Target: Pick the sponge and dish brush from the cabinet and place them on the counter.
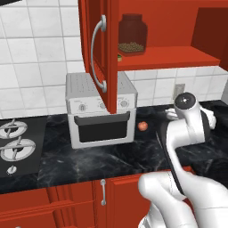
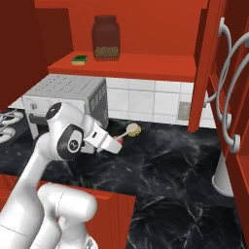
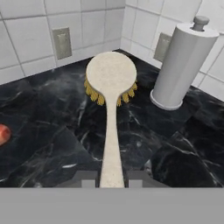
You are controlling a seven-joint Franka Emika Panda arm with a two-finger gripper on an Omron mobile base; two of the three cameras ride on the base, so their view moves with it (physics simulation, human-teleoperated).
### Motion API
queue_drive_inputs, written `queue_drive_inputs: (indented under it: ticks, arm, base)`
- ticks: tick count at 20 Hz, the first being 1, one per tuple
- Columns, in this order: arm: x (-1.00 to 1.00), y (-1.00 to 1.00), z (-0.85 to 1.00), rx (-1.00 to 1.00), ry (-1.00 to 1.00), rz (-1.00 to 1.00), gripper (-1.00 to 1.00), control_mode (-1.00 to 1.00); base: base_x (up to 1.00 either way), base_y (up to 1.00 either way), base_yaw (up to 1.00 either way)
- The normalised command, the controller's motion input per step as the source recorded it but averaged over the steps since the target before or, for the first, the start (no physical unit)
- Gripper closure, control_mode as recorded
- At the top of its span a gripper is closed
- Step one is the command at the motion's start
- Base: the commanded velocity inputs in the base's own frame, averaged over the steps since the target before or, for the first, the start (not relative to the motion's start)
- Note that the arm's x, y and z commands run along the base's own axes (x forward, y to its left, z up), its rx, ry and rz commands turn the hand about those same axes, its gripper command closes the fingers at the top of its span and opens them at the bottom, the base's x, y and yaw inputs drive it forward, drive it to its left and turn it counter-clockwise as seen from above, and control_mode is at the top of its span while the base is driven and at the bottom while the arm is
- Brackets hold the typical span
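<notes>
My gripper [image 3: 112, 181] is shut on the pale handle of the dish brush [image 3: 111, 78]. The brush's round head with yellow bristles faces down, low over the black marble counter [image 3: 48, 127] near the tiled corner. I cannot tell whether the bristles touch the counter. From the right base view, the gripper [image 2: 114, 142] holds the brush [image 2: 132, 129] out just right of the toaster oven. The green and yellow sponge [image 2: 79, 59] lies at the left end of the shelf in the open red cabinet [image 2: 146, 65], and a sliver of the sponge [image 1: 119, 57] peeks past the door edge.
A dark jar [image 2: 106, 38] stands on the shelf beside the sponge. A silver toaster oven [image 1: 100, 111] sits under the open door [image 1: 99, 49]. A paper towel roll [image 3: 183, 61] stands right of the brush. A small red fruit [image 1: 142, 126] lies on the counter, and the stovetop [image 1: 18, 142] is far left.
</notes>
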Motion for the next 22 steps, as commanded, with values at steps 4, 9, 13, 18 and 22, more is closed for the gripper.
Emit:
queue_drive_inputs:
  ticks: [4,9,13,18,22]
  arm:
    - [0.31,-0.16,-0.30,0.02,0.02,0.02,1.00,-1.00]
    - [0.34,-0.10,-0.24,0.03,0.04,0.01,1.00,-1.00]
    - [0.27,-0.10,-0.37,0.02,0.07,0.00,1.00,-1.00]
    - [0.28,-0.10,-0.45,0.02,0.04,0.00,1.00,-1.00]
    - [0.27,-0.12,-0.47,0.02,0.00,0.01,1.00,-1.00]
  base:
    - [0.00,0.00,0.00]
    - [0.00,0.00,0.00]
    - [0.00,0.00,0.00]
    - [0.00,0.00,0.00]
    - [0.00,0.00,0.00]
